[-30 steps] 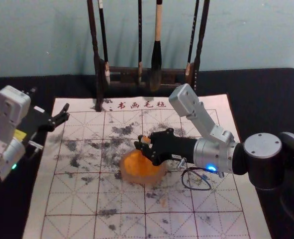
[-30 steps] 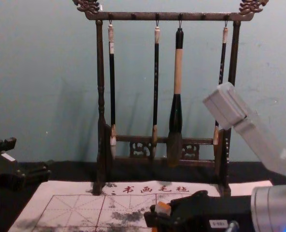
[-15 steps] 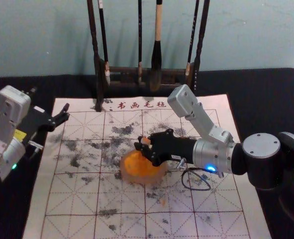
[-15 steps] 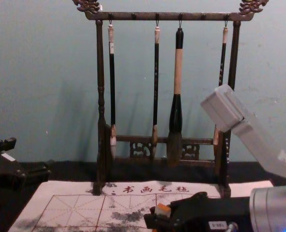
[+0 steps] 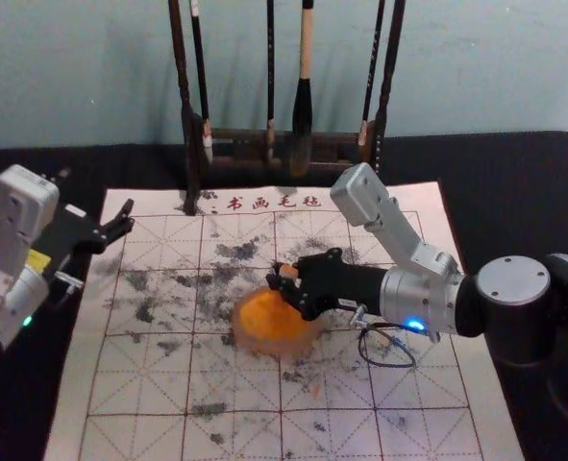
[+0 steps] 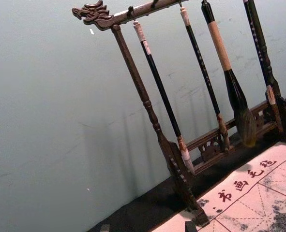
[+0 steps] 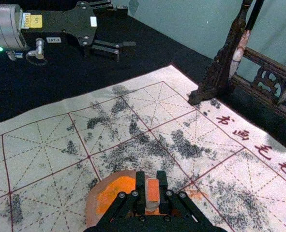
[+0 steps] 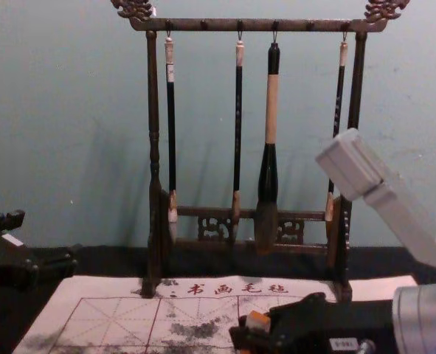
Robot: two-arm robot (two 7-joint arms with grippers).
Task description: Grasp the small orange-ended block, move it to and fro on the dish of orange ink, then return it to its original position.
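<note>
Right pincer (image 7: 151, 186): pressed onto the block, above the dish's far part.
Block (image 7: 153, 195): upright between the pads, orange upper end showing; contact with the ink below cannot be told.
Dish (image 5: 276, 348): on the sheet, under the block; orange ink (image 5: 264, 315) inside.
Step, judged: to-and-fro rubbing.
Risk, slip: a loose pinch plus ink drag could twist the block.
Risk, dish: pressing too hard or stroking past the rim could push it along or tip it.
Risk, drips: lifting off wet could spot the sheet (image 5: 139, 384).
Left pincer (image 7: 125, 28): spread, idle, beyond the sheet's left edge.
</note>
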